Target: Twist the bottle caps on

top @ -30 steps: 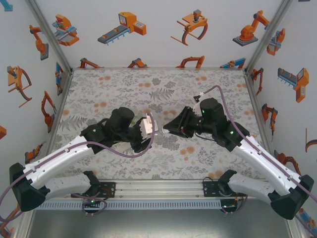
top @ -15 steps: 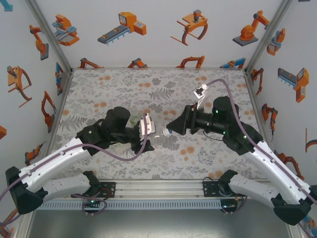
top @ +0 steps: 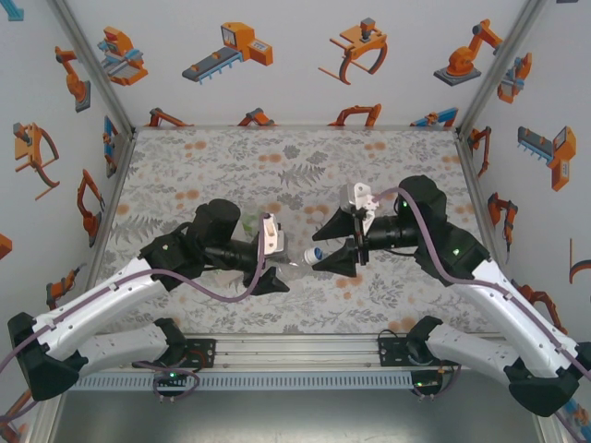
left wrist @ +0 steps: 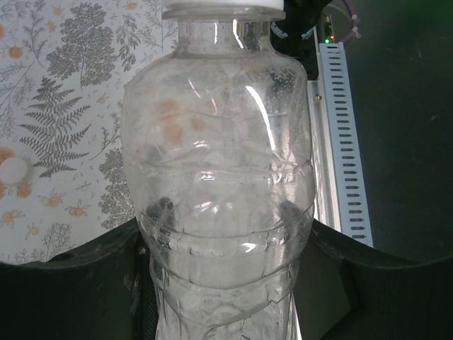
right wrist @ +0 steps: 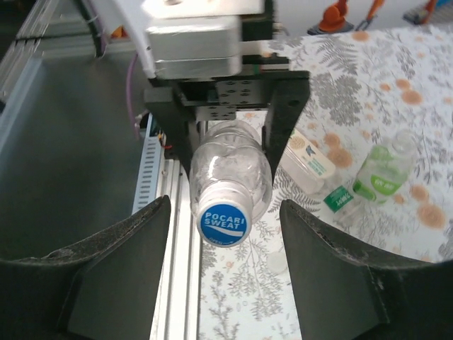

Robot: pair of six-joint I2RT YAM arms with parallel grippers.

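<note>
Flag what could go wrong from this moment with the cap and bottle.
The right tool is open with its jaws either side of the blue cap, not touching; closing off-centre could knock the cap crooked. The left tool grips the clear bottle by its body, so twisting might make it turn or buckle.

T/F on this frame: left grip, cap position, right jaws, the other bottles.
1. The left gripper clamps the clear bottle. True.
2. The blue cap lies loose on the table. False: it sits on the clear bottle's neck.
3. The right gripper pinches the blue cap. False: its jaws stand open on either side of the cap, apart from it.
4. The green bottle and the labelled bottle are on the table, held by neither gripper. True.
</note>
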